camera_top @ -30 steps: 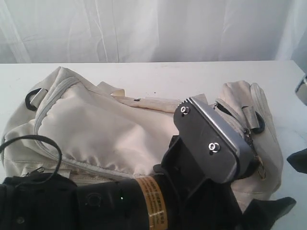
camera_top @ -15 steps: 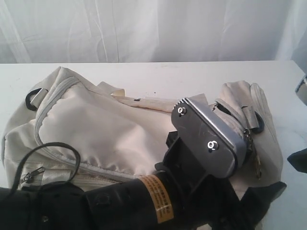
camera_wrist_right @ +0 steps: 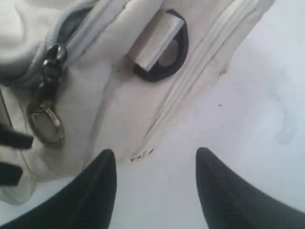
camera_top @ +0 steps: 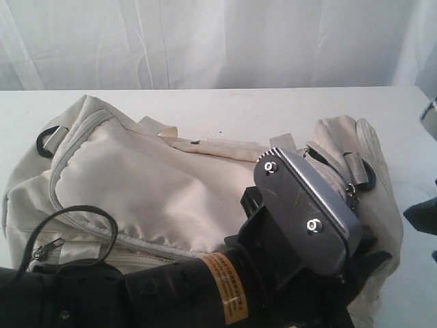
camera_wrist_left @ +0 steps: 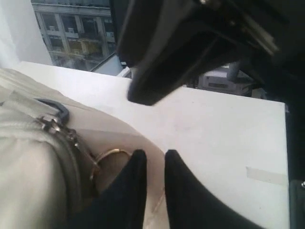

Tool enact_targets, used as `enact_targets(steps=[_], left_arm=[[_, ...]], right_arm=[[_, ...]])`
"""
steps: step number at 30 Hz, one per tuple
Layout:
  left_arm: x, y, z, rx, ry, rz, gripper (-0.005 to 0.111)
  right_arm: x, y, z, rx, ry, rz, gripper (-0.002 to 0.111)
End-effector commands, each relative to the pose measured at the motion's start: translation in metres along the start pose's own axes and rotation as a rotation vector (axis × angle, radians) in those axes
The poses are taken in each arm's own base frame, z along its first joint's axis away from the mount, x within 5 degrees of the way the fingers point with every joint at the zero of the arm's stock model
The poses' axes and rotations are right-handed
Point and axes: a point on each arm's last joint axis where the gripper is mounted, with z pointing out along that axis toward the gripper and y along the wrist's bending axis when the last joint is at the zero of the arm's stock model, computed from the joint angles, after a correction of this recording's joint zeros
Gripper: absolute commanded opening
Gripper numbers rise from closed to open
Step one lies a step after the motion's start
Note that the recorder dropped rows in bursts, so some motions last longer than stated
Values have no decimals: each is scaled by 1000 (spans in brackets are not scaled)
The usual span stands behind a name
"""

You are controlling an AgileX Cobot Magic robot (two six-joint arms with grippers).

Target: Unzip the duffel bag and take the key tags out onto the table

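Exterior, bag: large cream-white soft fabric duffel bag point(camera_top: 150, 178), zipped shut, on the white table point(camera_top: 239, 109); left arm stretched across to its right end for the zip.
Exterior, key tags: unseen; probably inside the bag.
Left wrist, fingers: left gripper point(camera_wrist_left: 155, 156) nearly together, slim gap, just beside the gold metal ring pull point(camera_wrist_left: 112, 150); cannot tell whether gripping it.
Right wrist, fingers: right gripper point(camera_wrist_right: 156, 160) about half open, empty, over table beside the bag's end, likely to steady it.
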Motion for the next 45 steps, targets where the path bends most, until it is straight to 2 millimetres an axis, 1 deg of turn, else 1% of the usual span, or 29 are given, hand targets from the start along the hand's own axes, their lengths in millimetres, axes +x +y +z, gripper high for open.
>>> enact_targets(steps=[1, 3, 5, 8, 12, 14, 16, 18, 21, 23, 29, 35, 40, 45], left_arm=[[-4, -4, -5, 28, 17, 14, 17], [-6, -4, -5, 26, 13, 11, 10], [-6, -4, -6, 25, 11, 9, 0], [-6, -4, -6, 25, 13, 9, 0], [-2, -4, -6, 25, 59, -10, 0], [3, -4, -7, 24, 120, -27, 5], [8, -4, -7, 30, 175, -39, 16], [11, -5, -8, 40, 208, -45, 32], [11, -5, -8, 37, 199, -48, 55], [7, -4, -7, 24, 162, -47, 62], [-3, 0, -6, -13, 51, 5, 62], [-3, 4, -6, -56, 39, 30, 62], [-9, 8, -5, -98, -23, 57, 62], [6, 8, 5, -114, 12, 50, 62]], right_arm=[[-10, -5, -5, 50, -128, 105, 48], [-16, -7, -9, 65, -178, 146, 48], [-21, -9, -14, 71, -214, 167, 48], [-24, -10, -19, 76, -233, 168, 49], [-26, -11, -22, 79, -240, 168, 52], [-26, -11, -22, 79, -240, 168, 52], [-25, -11, -22, 78, -233, 167, 52], [-24, -10, -21, 75, -218, 168, 52], [-23, -10, -21, 72, -207, 168, 52], [-23, -10, -21, 72, -203, 168, 52], [-22, -10, -21, 71, -201, 168, 52], [-22, -10, -21, 71, -201, 168, 52], [-22, -10, -21, 71, -201, 168, 52], [-22, -10, -21, 71, -201, 168, 52]])
